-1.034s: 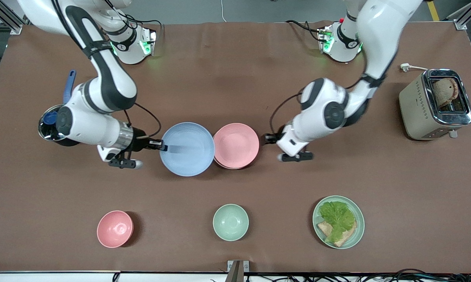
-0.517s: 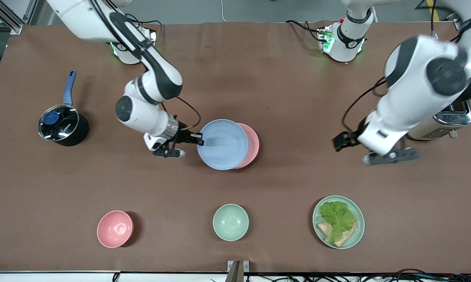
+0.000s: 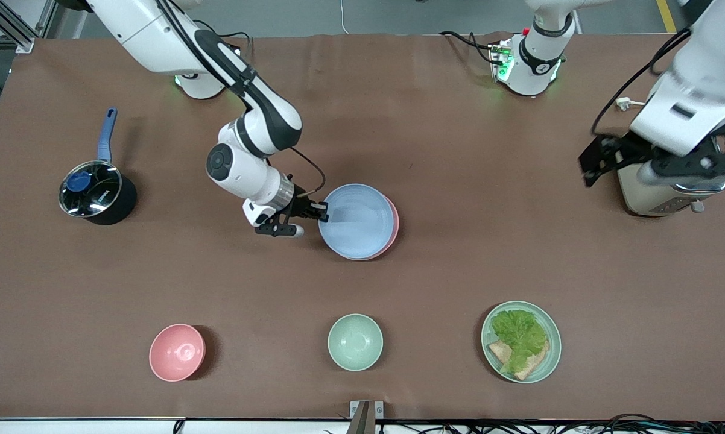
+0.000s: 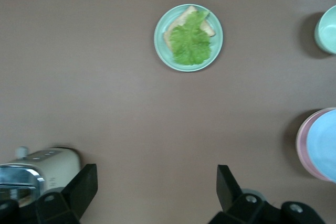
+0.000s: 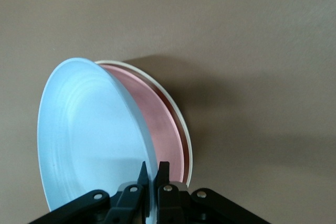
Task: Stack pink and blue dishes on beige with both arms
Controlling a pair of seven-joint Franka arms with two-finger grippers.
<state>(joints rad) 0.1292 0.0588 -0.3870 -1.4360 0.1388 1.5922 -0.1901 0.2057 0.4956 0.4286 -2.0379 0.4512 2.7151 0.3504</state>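
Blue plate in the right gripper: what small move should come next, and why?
Probably lower the blue plate flat and open. The right gripper pinches its rim, and it sits tilted over the pink plate, which rests on the beige plate whose edge peeks out beneath. The left gripper is still moving away, open and high up near the toaster.

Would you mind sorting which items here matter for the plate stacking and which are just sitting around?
In play: blue plate, pink plate, beige plate, right gripper.
Bystanders: pink bowl, green bowl, lettuce plate, saucepan, toaster.
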